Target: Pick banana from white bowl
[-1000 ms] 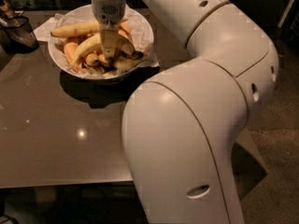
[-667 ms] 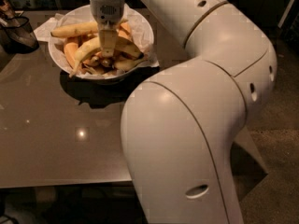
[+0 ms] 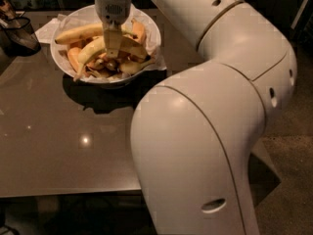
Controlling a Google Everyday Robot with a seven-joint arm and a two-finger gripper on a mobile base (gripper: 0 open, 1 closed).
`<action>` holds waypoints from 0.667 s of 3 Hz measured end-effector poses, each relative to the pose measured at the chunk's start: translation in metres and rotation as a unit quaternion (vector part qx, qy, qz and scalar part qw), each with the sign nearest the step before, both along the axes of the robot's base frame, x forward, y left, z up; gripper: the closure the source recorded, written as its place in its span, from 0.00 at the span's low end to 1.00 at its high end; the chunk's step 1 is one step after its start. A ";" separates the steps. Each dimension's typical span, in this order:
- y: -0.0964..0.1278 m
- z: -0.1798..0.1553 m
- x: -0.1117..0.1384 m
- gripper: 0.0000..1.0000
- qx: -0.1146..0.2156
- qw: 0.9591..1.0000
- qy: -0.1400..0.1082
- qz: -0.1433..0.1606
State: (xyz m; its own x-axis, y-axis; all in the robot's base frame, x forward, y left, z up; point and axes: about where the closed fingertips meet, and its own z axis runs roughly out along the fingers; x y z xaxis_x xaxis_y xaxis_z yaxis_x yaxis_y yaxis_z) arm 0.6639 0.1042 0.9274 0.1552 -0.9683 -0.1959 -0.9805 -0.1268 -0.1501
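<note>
A centred pinch should be confirmed, since closure cannot be told, by the pale cylindrical gripper (image 3: 113,45) held at the arch of the large curved pale-yellow banana (image 3: 92,49) in the paper-lined white bowl (image 3: 115,81) at 11 o'clock, before a straight lift is made.

A glossy dark-brown table (image 3: 54,165) (one light glint (image 3: 85,140)) stands on speckled grey floor (image 3: 291,180).

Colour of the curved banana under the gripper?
Pale yellow, camera view. The gripper sits low over the banana, inside the white bowl.
</note>
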 end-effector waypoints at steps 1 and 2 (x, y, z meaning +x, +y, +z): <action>-0.010 0.019 -0.013 1.00 0.012 1.000 -0.003 -0.015; -0.024 0.038 -0.034 1.00 0.035 0.999 0.003 -0.035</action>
State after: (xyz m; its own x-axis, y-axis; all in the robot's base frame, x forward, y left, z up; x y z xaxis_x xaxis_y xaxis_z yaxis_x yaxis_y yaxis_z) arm 0.6299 0.0801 0.9655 0.0864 -0.9604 -0.2650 -0.9874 -0.0471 -0.1511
